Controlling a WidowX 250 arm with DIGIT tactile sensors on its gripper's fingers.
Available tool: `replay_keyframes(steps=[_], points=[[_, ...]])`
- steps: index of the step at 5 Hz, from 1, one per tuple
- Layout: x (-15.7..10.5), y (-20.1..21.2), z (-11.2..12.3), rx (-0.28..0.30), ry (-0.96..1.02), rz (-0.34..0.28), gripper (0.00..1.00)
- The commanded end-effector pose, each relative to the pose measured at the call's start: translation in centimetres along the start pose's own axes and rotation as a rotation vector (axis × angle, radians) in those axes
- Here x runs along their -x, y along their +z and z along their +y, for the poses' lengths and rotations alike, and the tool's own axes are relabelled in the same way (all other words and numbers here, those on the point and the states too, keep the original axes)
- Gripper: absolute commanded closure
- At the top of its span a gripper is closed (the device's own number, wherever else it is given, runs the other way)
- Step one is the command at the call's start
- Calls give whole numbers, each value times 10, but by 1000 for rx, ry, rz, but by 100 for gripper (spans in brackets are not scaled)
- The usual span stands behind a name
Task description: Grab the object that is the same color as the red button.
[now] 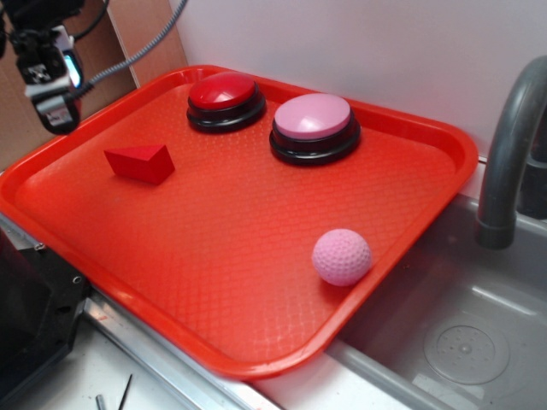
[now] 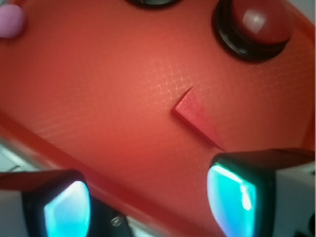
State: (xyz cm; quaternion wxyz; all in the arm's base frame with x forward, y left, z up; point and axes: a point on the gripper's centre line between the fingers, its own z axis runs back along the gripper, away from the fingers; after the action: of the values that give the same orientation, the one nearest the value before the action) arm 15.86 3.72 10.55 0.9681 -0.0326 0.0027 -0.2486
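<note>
A pale wall rises behind a grey sink with a curved grey faucet. Brown cardboard stands at the back left.

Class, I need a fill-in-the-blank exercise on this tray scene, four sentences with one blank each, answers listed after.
1. The red wedge block lies on a ____ tray.
2. The pink button sits beside the ____ button.
3. The dimpled ball is coloured ____.
4. The gripper holds ____.

Answers: red; red; pink; nothing
</note>
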Motion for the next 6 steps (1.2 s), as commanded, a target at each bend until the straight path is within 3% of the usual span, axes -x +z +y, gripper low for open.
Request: replay_keyframes(steps=[1, 2, 3, 4, 5, 6], points=[[-6, -15, 21, -134, -182, -13, 0], [-8, -18, 30, -142, -225, -17, 0], [-19, -30, 39, -129, -249, 47, 0], [-28, -42, 40, -120, -269, 20, 0], [-29, -51, 40, -158, -253, 5, 0], [-17, -59, 40, -134, -220, -22, 0]])
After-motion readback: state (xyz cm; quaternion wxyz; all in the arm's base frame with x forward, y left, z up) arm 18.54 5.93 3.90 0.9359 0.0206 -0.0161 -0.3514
